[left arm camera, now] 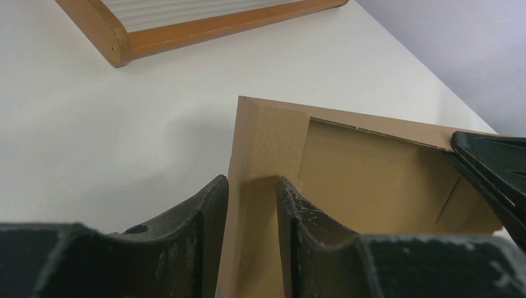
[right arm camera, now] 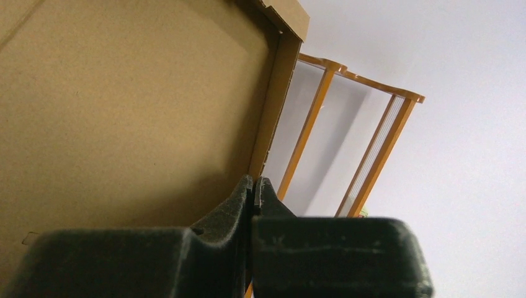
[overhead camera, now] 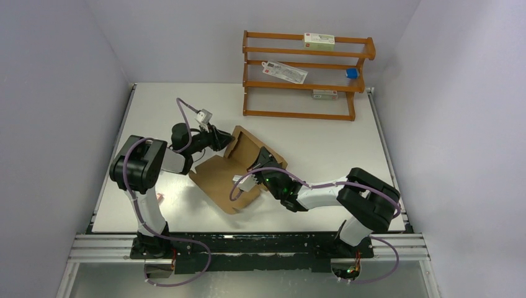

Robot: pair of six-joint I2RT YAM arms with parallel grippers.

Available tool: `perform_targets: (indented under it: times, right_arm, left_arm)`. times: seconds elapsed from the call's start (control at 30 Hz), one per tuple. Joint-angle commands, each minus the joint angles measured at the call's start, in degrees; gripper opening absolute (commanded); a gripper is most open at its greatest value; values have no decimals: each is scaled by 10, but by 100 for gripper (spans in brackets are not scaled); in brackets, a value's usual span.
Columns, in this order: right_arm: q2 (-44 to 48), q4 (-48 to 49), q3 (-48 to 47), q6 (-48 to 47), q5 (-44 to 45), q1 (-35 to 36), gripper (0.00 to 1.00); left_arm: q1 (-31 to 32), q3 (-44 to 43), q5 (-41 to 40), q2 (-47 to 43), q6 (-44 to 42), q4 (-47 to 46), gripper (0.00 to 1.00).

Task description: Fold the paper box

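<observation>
1. Roughly at the centre of the table [overhead camera: 155,105] lies the paper box [overhead camera: 223,180], partly folded. Its base panel is flat toward 7 o'clock, and one large flap stands up on the 12 o'clock side.
2. The left gripper [overhead camera: 218,139] reaches in from 9 o'clock to the standing flap's outer edge. In the left wrist view its fingers [left arm camera: 205,217] sit on either side of the cardboard [left arm camera: 372,167], which fills the gap between them. It looks like a pinch, probably there to hold the flap upright while the rest is worked.
3. The right gripper [overhead camera: 259,162] comes in from 4 o'clock with its fingers pressed together and the flap's thin cardboard edge between them. In its own view the tips [right arm camera: 253,192] sit at the edge of the brown panel [right arm camera: 124,112]. Closed jaws make a thin pinch, which suits holding a wall rather than pushing it.
4. Edges to mind: the flap's free top edge and corner, and the fold line where the flap meets the base. Both arms crowd that line.
5. Room: bare table lies open at 7 and 2 o'clock. The wooden rack [overhead camera: 298,114] stands near at 12 to 1 o'clock with only a strip of table between it and the flap, so pushing the flap farther that way has little margin, I judge.
</observation>
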State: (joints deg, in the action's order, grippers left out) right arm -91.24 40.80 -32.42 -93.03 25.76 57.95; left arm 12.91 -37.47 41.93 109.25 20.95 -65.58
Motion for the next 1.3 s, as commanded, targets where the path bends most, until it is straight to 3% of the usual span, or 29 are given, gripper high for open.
perform_targets:
  times: [0.0,0.43,0.93,1.13,1.27]
  right_arm:
    - [15,-19,-18,13,-62,12,0]
    - [23,-55,-18,217,-55,4,0]
    - [68,-223,-118,583,-82,-43,30]
    - [66,-397,-215,775,-113,-100,40]
    - [94,-489,-218,887,-166,-123,48]
  left_arm:
    - [39,-17,-48,-6,-73,150,40]
    - [72,-68,-116,-47,-129,364,40]
    - [82,-81,-143,-80,-165,464,40]
    - [83,-89,-154,-101,-158,486,42]
    - [83,-93,-164,-106,-129,492,45]
